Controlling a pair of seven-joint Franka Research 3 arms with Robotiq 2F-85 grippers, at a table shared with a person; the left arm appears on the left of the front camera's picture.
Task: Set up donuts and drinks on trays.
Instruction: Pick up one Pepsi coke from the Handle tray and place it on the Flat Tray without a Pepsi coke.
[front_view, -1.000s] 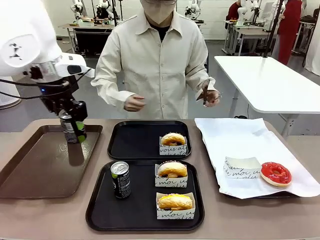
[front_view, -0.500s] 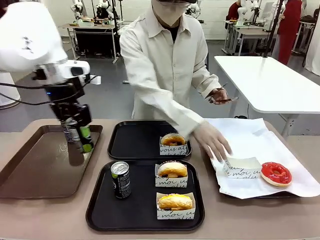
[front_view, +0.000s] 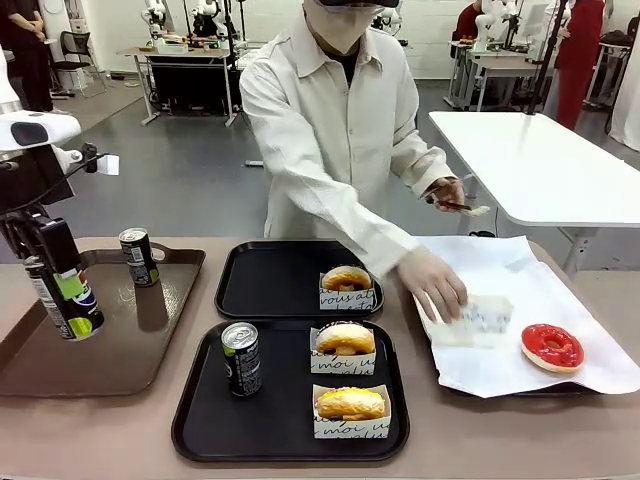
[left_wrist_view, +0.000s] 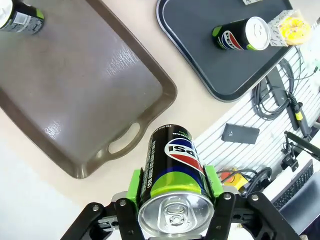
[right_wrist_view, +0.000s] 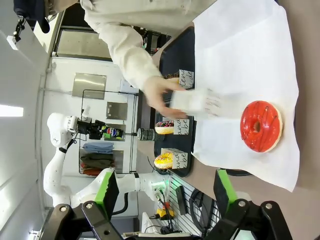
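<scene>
Left hand (front_view: 63, 288): clamps can (left_wrist_view: 175, 165), now lifted clear of brown tray (front_view: 100, 350); moving left above it. Person's hand (front_view: 432, 285): now lifting paper sleeve (front_view: 485, 318) beside red donut (front_view: 552, 346). Right hand (right_wrist_view: 165, 192): wide, empty.

**A Robot Lab**

This is a big, open lab room. A white robot arm (front_view: 25, 135) stands at the table (front_view: 450, 430). Behind the person are a bare grey floor (front_view: 180, 190), a plain white table (front_view: 540, 150) and benches (front_view: 185, 60) full of gear. Black cables (left_wrist_view: 270, 97), a keyboard (left_wrist_view: 306, 184) and a red button (left_wrist_view: 226, 176) sit just off the table's edge.
</scene>
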